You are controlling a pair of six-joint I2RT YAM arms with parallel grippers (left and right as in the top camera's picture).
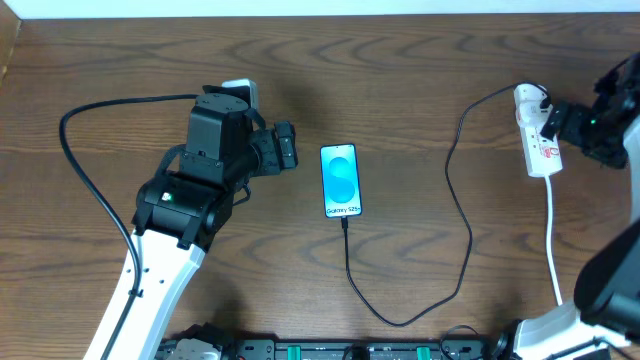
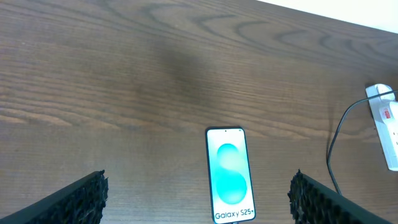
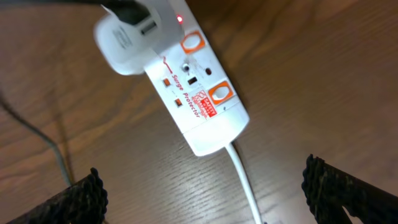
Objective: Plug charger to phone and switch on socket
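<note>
The phone point(image 1: 340, 181) lies face up mid-table with a bright blue screen; it also shows in the left wrist view point(image 2: 229, 177). The black charger cable point(image 1: 462, 250) meets the phone's bottom edge, loops toward the front and runs up to the white socket strip point(image 1: 541, 145). In the right wrist view its black connector sits in a white adapter point(image 3: 127, 34) plugged into the socket point(image 3: 199, 99), and a red light glows beside it. My left gripper point(image 1: 287, 147) point(image 2: 198, 202) is open and empty, left of the phone. My right gripper point(image 1: 558, 120) point(image 3: 205, 196) is open and empty, over the socket.
The socket's white lead point(image 1: 552, 240) point(image 3: 245, 180) runs toward the front edge on the right. The socket point(image 2: 388, 124) and cable point(image 2: 339, 137) also show at the right of the left wrist view. A black cable point(image 1: 85, 170) of the left arm arcs at far left.
</note>
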